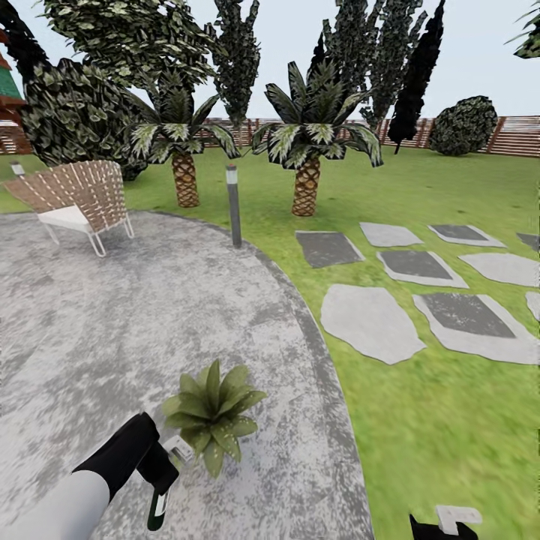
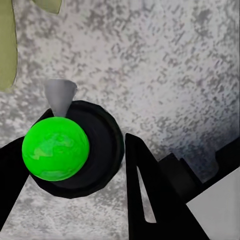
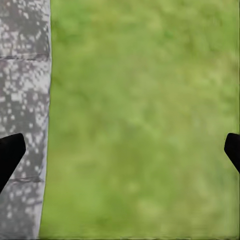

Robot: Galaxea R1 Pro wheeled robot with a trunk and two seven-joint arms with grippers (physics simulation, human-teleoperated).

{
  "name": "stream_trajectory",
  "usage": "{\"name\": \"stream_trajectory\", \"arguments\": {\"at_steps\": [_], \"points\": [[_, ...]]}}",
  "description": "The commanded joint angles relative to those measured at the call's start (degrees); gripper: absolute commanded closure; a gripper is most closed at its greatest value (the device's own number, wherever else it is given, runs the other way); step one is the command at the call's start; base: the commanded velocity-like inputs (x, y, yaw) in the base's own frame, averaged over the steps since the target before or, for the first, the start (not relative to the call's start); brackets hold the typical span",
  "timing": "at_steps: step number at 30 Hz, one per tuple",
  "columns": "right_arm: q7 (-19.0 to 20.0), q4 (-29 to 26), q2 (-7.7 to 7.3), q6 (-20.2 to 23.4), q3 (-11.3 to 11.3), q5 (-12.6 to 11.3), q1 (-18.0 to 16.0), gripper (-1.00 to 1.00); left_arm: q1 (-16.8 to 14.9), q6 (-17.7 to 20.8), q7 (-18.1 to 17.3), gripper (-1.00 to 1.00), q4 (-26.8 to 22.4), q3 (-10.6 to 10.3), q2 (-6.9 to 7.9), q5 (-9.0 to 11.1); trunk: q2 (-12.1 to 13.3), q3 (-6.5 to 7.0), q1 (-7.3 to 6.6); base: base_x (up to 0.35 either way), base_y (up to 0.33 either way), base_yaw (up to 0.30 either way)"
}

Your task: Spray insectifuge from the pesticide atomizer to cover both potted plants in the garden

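One potted plant point(image 1: 212, 414) in sight on the grey stone patio point(image 1: 112, 330); no second one seen from here. Far left of the head view: woven chair point(image 1: 79, 201), well apart from the work. Low left: left gripper point(image 1: 159, 466) closed on the pesticide atomizer point(image 1: 159, 506), bottle hanging down from the jaws, pale gripper mount just beside the plant's near leaves. Left wrist view: dark round bottle body with bright green cap point(image 2: 55, 148) held between black fingers point(image 2: 150, 200), grey nozzle point(image 2: 60, 95) aimed toward a leaf edge at the frame corner. Pick-up judged done. No mist or droplets visible, so cannot tell whether spraying has begun or how much of this plant is covered. Centre: lamp post point(image 1: 234, 206) at patio rim, two palms behind. Right: stepping stones point(image 1: 371, 321) across lawn. Bottom right: right gripper point(image 1: 442, 529) partly in frame; right wrist view shows jaws spread wide, nothing between them, over grass beside the patio edge. Left to do: full coverage here, then locate and spray the other plant.
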Motion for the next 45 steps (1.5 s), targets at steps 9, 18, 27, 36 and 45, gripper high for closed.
{"name": "stream_trajectory", "arguments": {"at_steps": [9, 18, 27, 36, 45], "points": [[0.44, 0.03, 0.03, -0.29, -0.45, 0.34, -0.06, -1.00, -0.01, 0.17, -0.40, 1.00, -0.08, 0.07, 0.04, -0.38, -0.02, -0.05, -0.04, -0.327, 0.071, -0.001], [0.44, -0.04, 0.03, -0.28, -0.45, 0.34, -0.06, -1.00, -0.01, 0.17, -0.37, 1.00, 0.03, -0.11, 0.10, -0.45, -0.02, -0.05, -0.04, -0.218, 0.088, 0.000], [0.44, -0.04, 0.03, -0.28, -0.45, 0.34, -0.07, -1.00, -0.01, 0.17, 0.50, 1.00, 0.93, -0.19, 0.10, -0.37, -0.02, -0.05, -0.04, -0.006, 0.003, 0.000], [0.44, -0.05, 0.03, -0.31, -0.50, 0.27, -0.06, -1.00, -0.35, 0.68, 4.25, 1.00, -0.18, -0.22, -2.37, -0.39, -0.02, -0.05, -0.04, 0.000, 0.000, 0.000], [0.44, -0.05, 0.03, -0.30, -0.49, 0.27, -0.08, -1.00, -0.42, 0.67, 6.81, 1.00, -0.09, 0.10, -2.35, -0.37, -0.02, -0.05, -0.04, 0.000, 0.000, -0.116]]}}
